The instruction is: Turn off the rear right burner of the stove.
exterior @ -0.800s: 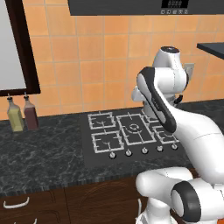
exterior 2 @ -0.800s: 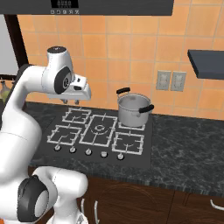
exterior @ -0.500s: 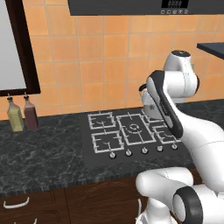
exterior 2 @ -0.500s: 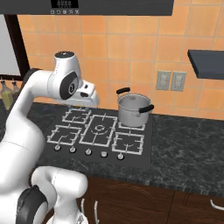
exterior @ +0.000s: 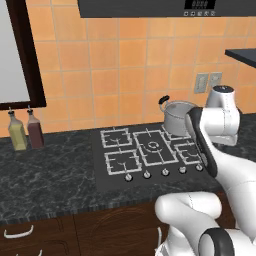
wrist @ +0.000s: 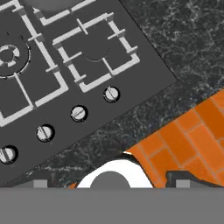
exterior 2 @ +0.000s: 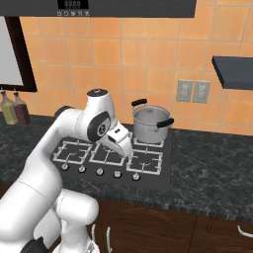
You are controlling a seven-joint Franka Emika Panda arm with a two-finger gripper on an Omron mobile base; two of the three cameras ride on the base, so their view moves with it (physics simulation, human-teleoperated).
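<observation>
Gripper (exterior 2: pixel 129 148) hangs above the stove's (exterior 2: pixel 160 175) front right grate, its opening impossible to tell. Knobs (exterior 2: pixel 117 174) lie below-left; beyond it the pot (exterior 2: pixel 150 123) covers the rear right burner (exterior 2: pixel 148 142). Bare counter (exterior 2: pixel 212 168) spreads rightward.

A glossy white arm (exterior 2: pixel 54 148) of rounded, bulbous segments was seen, joined by dark grey joint discs. A grey cap topped the upper joint, and a white, boxy hand (exterior 2: pixel 118 140) was carried.

Pot (exterior 2: pixel 149 123) atop rear right burner (exterior 2: pixel 150 142)
</observation>
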